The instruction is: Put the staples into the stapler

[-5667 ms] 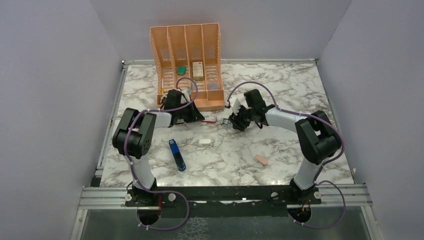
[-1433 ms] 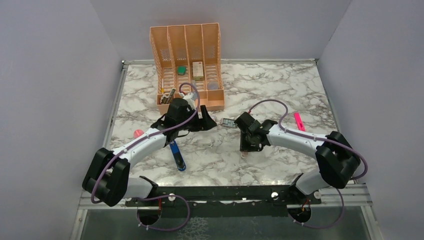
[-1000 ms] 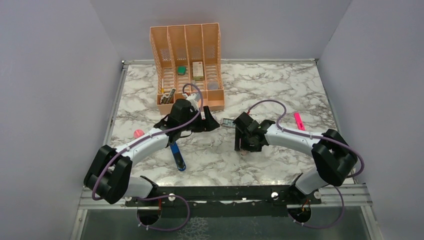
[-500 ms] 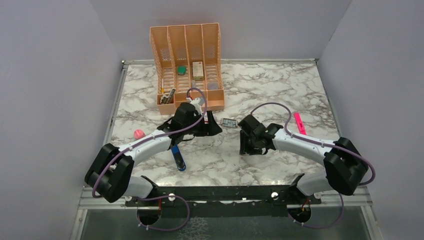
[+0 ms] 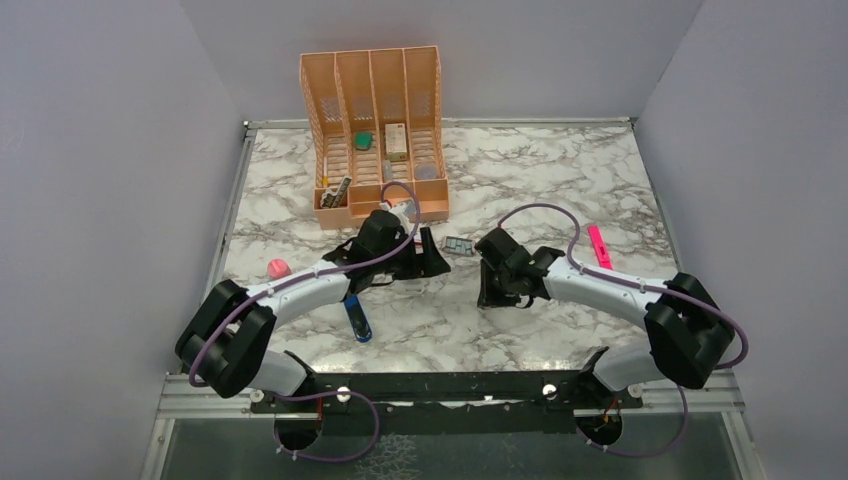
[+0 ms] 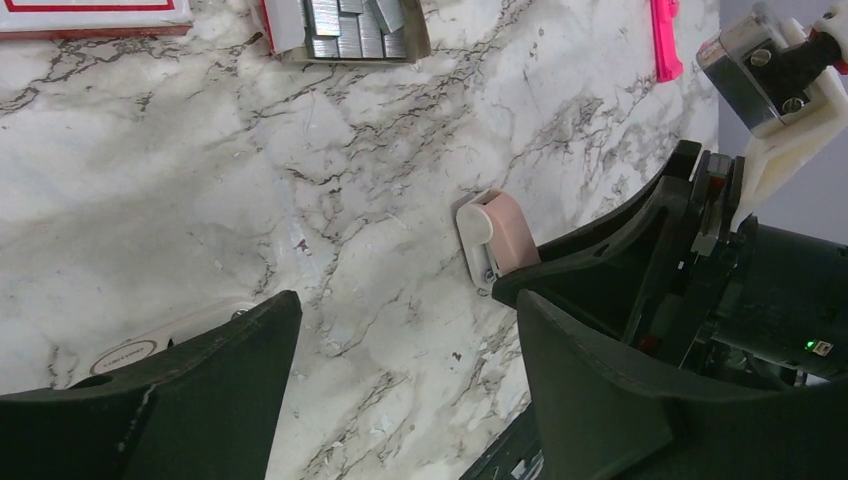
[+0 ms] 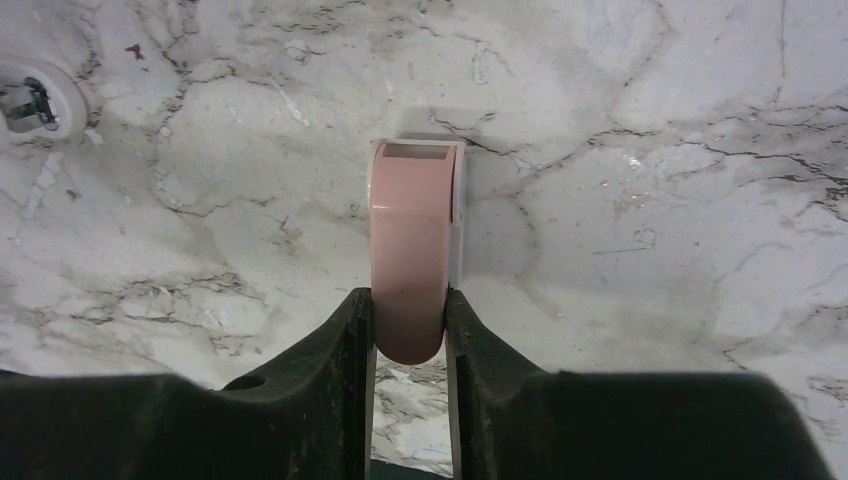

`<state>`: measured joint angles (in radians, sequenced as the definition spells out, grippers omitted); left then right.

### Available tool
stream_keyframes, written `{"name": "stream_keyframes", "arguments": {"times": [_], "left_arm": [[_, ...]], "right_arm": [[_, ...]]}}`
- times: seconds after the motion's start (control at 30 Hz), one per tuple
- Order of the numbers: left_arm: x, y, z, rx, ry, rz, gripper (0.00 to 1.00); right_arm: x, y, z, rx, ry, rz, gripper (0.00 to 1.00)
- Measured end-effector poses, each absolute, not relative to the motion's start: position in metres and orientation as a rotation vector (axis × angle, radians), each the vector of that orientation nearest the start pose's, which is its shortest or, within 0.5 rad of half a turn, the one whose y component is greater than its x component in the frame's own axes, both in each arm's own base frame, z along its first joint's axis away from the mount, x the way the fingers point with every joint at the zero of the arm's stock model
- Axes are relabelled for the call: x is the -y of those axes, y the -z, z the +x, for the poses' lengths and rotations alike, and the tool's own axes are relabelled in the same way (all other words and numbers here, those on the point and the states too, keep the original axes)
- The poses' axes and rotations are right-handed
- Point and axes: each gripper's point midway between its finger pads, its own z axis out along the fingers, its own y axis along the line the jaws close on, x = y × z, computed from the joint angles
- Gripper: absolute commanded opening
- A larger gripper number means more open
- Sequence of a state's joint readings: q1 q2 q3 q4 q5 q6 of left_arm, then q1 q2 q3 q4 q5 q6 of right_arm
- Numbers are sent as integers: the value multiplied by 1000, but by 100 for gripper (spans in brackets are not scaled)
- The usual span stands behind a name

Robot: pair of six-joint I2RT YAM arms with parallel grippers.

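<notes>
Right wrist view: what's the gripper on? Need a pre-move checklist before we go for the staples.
1. Task item in right gripper: ok, it clamps the small pink-and-white stapler.
2. Free left gripper: ok, open, nothing between its fingers.
3. Exposed staples: ok, tray uncovered on the table, sleeve lying beside it.
4. Open stapler: cannot tell, partly hidden by the right gripper.
5. Stray pink marker: ok, lying off to the right.

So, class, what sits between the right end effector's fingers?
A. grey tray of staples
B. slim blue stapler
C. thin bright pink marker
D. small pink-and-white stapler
D: the right wrist view shows the right end effector closed on both sides of the small pink-and-white stapler.
</notes>
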<state>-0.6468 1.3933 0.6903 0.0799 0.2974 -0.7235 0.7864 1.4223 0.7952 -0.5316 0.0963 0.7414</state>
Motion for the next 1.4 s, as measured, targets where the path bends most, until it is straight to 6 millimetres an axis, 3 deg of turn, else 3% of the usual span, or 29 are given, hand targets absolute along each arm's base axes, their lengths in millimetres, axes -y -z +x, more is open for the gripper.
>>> {"name": "stream_keyframes", "arguments": {"times": [0.3,0.53,0.67,0.83,1.0,1.17,1.4], "left_arm": [[289,-95,231,-2372,1103,20,54],[299,-105,217,-2326,1178,-10,50],[312,-107,208,-2318,1228,12,46],[323,-109,201,-2303,1262,44,40],[325,-117,204,-2262,1272,38,45],[309,-123,207,-2201,1229,-11,52],[293,-136,213,-2113,1193,-76,50]], "right_arm": [[-247,-61,195,-2747,-627,29,22],[-266,-85,217,-2689,-979,197,22],[-275,-93,214,-2668,-1126,237,22],[-270,-93,210,-2666,-1173,301,22],[-267,-104,213,-2630,-1194,328,22],[-268,-116,213,-2590,-1220,311,22],[-267,-120,216,-2579,-1241,326,22]]}}
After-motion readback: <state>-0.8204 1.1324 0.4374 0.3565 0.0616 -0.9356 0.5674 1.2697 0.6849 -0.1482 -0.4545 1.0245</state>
